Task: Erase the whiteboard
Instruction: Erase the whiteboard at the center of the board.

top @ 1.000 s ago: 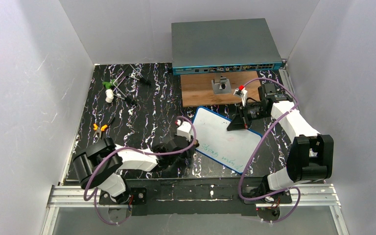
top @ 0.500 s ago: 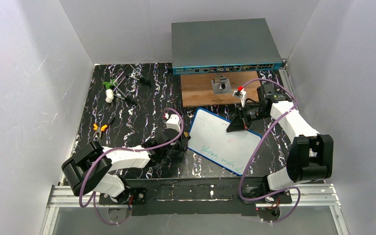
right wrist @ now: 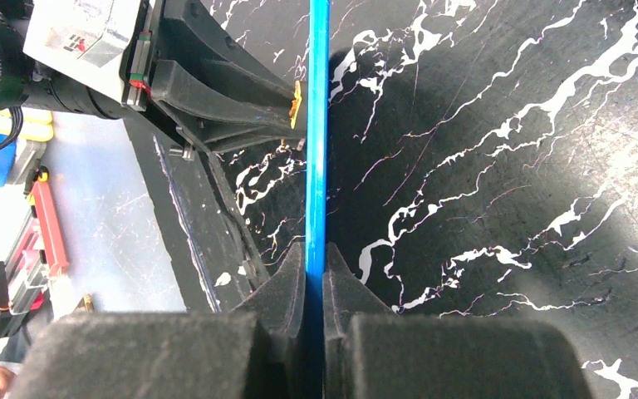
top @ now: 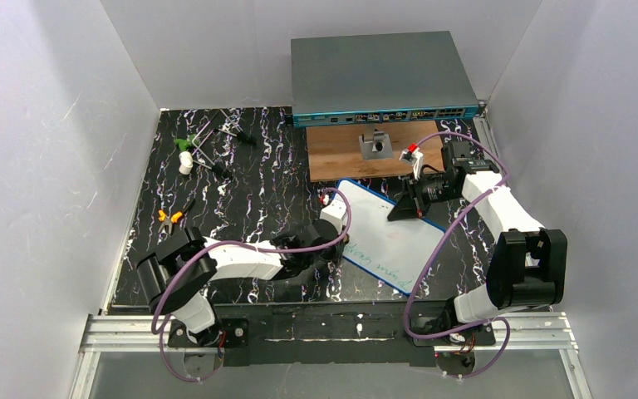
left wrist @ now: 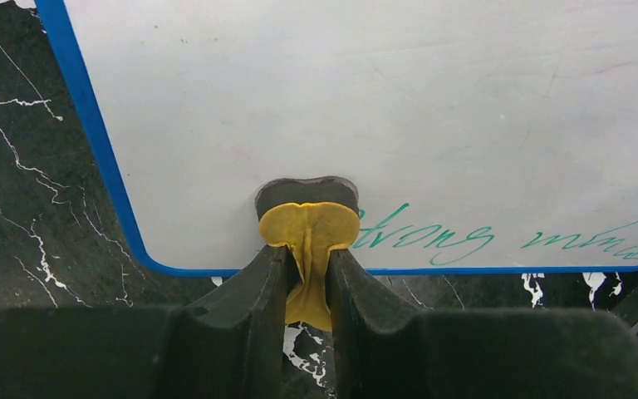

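The whiteboard (top: 390, 233) lies tilted on the dark marbled table, white with a thin blue rim. Green handwriting (left wrist: 432, 237) runs along its near edge. My left gripper (top: 337, 247) is shut on a small yellow eraser pad (left wrist: 309, 229) and presses it on the board at its near left corner, just left of the writing. My right gripper (top: 400, 208) is shut on the board's far edge; in the right wrist view the blue rim (right wrist: 316, 150) runs edge-on between the fingers (right wrist: 287, 287). The left gripper also shows there (right wrist: 291, 106).
A large grey box with ports (top: 380, 79) stands at the back, with a wooden board (top: 341, 154) and a small metal part (top: 374, 145) before it. Small tools (top: 208, 141) and orange-handled pliers (top: 170, 216) lie at the left. White walls enclose the table.
My left gripper swept left off the board's corner, then back right onto it. The board shifted under my right gripper, and the green writing now shows only along its near edge.
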You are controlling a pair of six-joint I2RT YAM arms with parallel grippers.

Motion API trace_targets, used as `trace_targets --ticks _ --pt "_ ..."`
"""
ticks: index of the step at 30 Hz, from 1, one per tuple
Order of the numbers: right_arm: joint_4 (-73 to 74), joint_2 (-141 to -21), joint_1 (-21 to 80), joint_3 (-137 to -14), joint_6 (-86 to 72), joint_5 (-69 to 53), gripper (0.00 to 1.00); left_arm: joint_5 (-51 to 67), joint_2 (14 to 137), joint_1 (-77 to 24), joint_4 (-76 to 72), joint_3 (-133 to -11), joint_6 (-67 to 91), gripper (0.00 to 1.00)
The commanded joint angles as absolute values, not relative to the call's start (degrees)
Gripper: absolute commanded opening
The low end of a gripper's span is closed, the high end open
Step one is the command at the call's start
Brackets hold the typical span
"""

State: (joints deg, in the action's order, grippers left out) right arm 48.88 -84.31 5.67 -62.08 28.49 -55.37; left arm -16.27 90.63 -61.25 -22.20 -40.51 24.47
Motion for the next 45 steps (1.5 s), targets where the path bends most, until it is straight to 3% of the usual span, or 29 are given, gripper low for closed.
trace_targets --ticks 1,7,12,23,33,37,45 --pt "53.35 -83.5 8.35 -62.22 29.13 -61.37 0.01 -14.44 90.8 -61.38 -22.21 -40.41 26.32 0.0" --pt "53.31 -83.41 8.35 -62.22 29.18 -61.47 0.01 -18.08 76.27 -52.78 -21.62 -29.48 35.93 0.0" --pt "53.23 -83.5 8.35 -62.17 29.15 -61.33 0.01 -10.95 69.58 -47.48 -26.3 -23.12 41.27 0.0" --pt "53.04 -83.71 8.26 -62.2 29.08 -61.12 0.01 -4.48 56.71 -52.13 -27.13 -19.12 23.94 0.0" --pt "53.16 -83.94 8.22 -62.16 29.06 -60.88 0.01 -20.05 79.34 -65.77 -30.49 -29.99 18.01 0.0" --pt "53.26 -83.76 8.17 -62.23 29.24 -61.07 0.01 -24.95 85.21 -66.7 -34.17 -31.09 18.39 0.0" --pt "53.45 -83.68 8.16 -62.32 29.35 -61.49 0.01 -18.86 92.5 -68.37 -37.51 -34.52 17.71 0.0"
